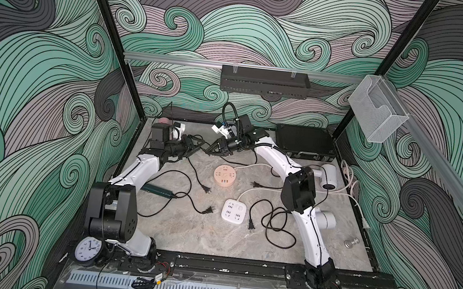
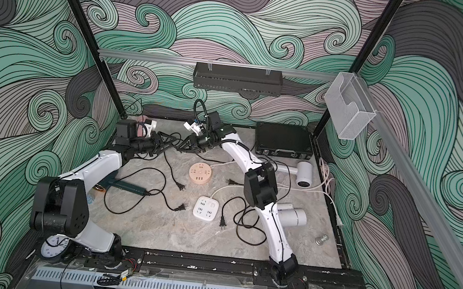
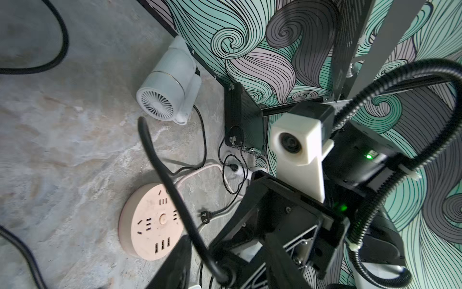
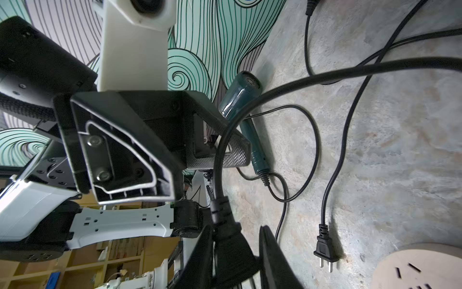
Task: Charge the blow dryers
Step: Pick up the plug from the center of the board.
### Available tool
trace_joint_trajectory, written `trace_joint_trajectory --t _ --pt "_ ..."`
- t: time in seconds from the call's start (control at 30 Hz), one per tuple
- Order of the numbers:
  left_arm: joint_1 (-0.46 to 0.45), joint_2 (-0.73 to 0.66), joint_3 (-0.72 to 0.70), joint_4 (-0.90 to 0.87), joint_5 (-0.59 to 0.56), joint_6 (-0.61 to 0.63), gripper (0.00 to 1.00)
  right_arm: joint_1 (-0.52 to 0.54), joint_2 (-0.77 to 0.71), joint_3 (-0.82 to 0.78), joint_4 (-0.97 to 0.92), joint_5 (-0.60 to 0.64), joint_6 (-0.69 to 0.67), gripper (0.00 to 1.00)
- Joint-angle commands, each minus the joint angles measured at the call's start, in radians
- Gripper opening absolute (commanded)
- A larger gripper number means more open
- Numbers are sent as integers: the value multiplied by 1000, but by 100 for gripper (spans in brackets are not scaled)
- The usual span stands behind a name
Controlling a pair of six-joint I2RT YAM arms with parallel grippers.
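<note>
At the table's [image 1: 200, 235] back the black case [image 1: 303, 142] lies shut; what the wall basket [image 1: 264, 81] holds you cannot tell. Your right hand [image 4: 236, 231] pinches a black plug [image 4: 233, 252], its cord [image 4: 325, 72] arching past your left hand [image 1: 198, 146], which stands spread. The pink dryer [image 1: 164, 121] lies in the back-left corner, the green dryer [image 1: 158, 191] flat near the left edge, two white dryers [image 1: 328, 176] [image 1: 326, 219] near the right edge.

Top views overhead; wrists low, opposed, sharing hub [image 3: 146, 226].
</note>
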Motion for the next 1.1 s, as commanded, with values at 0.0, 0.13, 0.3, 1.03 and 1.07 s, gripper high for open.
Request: trace_joint_trajectory --t 0.0,0.13,0.3,1.03,1.07 --pt "-23 20 21 75 53 -20 44 -12 -70 -43 48 -97 5 16" --pt "-37 20 13 80 70 -20 39 -30 -107 -131 155 -118 63 16" --pt "-61 5 -3 63 73 -12 38 -43 -127 -204 244 -127 117 15" --pt "-103 -6 -32 69 79 -19 6 -53 -150 -258 301 -157 146 14" --pt "-105 -6 -31 67 79 -19 4 -54 -150 -258 301 -157 146 14"
